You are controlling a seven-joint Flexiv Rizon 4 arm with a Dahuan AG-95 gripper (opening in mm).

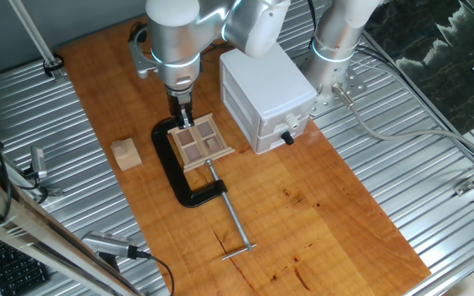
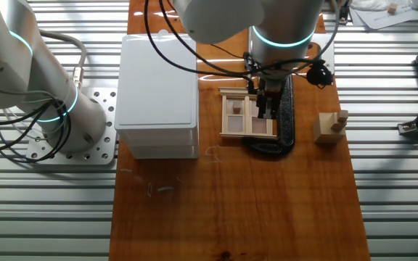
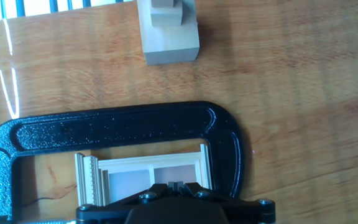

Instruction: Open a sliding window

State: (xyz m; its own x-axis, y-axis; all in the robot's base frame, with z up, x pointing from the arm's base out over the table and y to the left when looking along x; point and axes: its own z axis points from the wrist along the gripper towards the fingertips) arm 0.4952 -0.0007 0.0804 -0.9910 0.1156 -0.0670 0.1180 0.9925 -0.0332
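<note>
The sliding window (image 1: 201, 142) is a small light-wood frame with brown panes, lying flat on the wooden table and held in a black C-clamp (image 1: 171, 168). My gripper (image 1: 186, 115) points straight down at the window's far edge, its fingers pressed together with nothing seen between them. In the other fixed view the gripper (image 2: 265, 110) stands over the window (image 2: 242, 116), beside the clamp (image 2: 289, 119). The hand view shows the gripper's (image 3: 176, 185) shut fingertips low in the frame, over the window (image 3: 148, 177), which lies inside the clamp's arc (image 3: 123, 127).
A white box (image 1: 266, 86) with a black knob (image 1: 287, 137) stands just right of the window. A small wooden block (image 1: 126, 154) sits to the left on the table. The clamp's long screw and handle (image 1: 233, 218) reach toward the front edge.
</note>
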